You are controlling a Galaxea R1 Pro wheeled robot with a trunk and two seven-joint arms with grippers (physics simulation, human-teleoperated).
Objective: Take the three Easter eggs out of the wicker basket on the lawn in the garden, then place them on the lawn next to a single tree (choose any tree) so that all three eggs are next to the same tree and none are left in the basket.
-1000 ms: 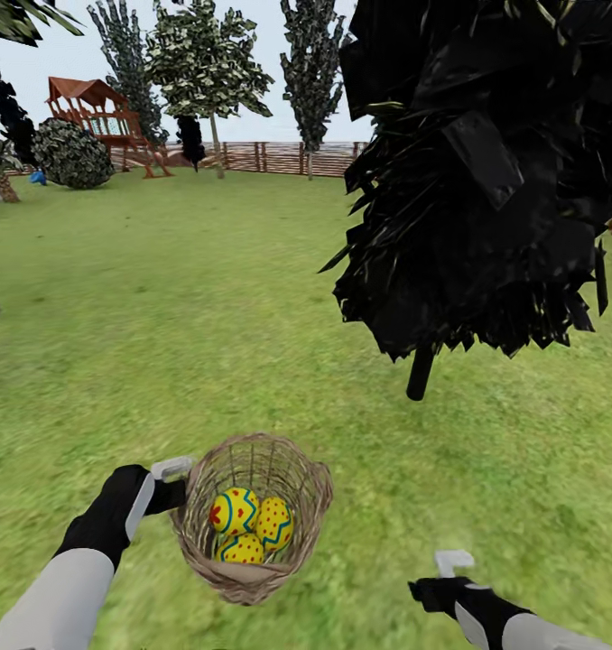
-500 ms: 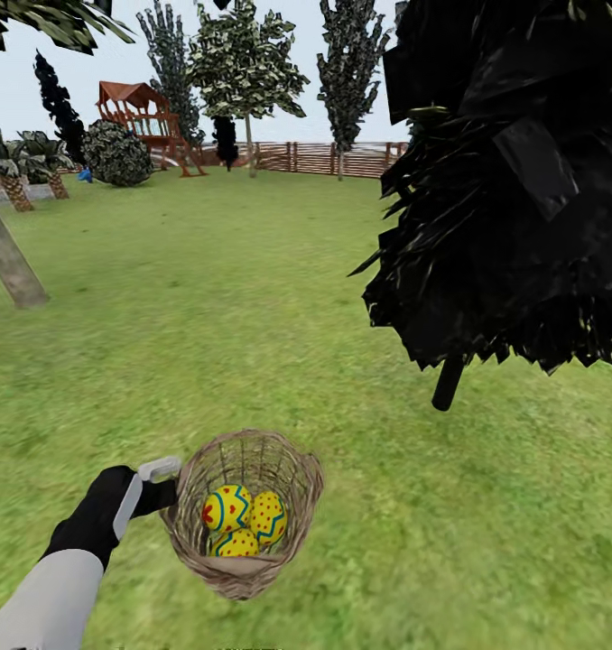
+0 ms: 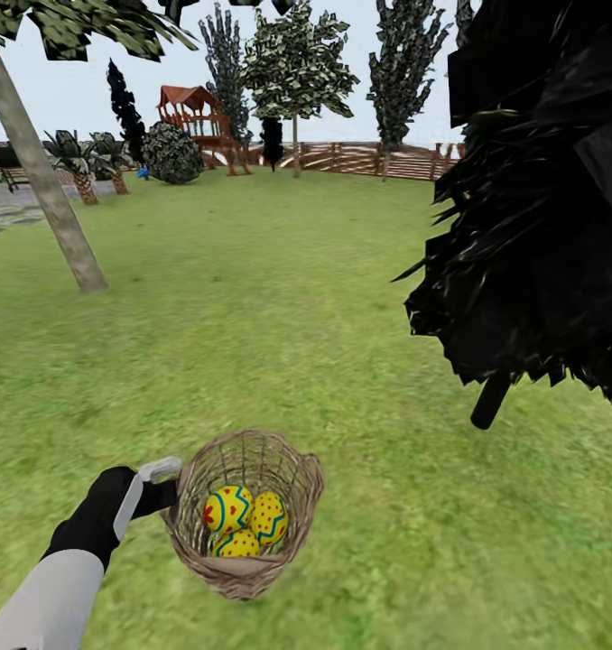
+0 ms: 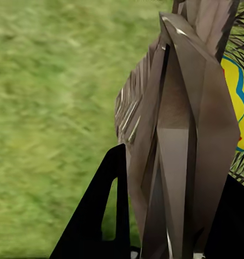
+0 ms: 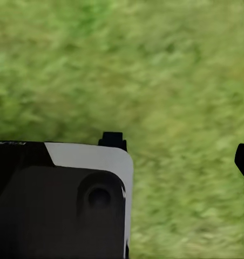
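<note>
My left gripper [image 3: 168, 496] is shut on the rim of the wicker basket [image 3: 252, 569], holding it low over the lawn [image 3: 279, 298]. Three yellow Easter eggs [image 3: 227, 507] with red dots and blue zigzags lie together inside. In the left wrist view the woven wall [image 4: 176, 135] sits between my black fingers [image 4: 108, 216], and one egg [image 4: 238, 102] shows through the twigs. The bare grey-brown tree [image 3: 44, 181] leans at the far left. In the right wrist view my right gripper [image 5: 178, 154] is open over grass.
A dark leafy tree [image 3: 541, 199] with a thin stem [image 3: 491, 402] hangs close on the right. Short palms [image 3: 80, 162], a shrub [image 3: 172, 153], a wooden playset [image 3: 198, 113] and a slatted fence [image 3: 369, 158] line the far edge.
The whole view has swung left, bringing the bare trunk fully into sight and pushing the dark tree rightward. The right arm has left the head view. The basket stays in my left gripper.
</note>
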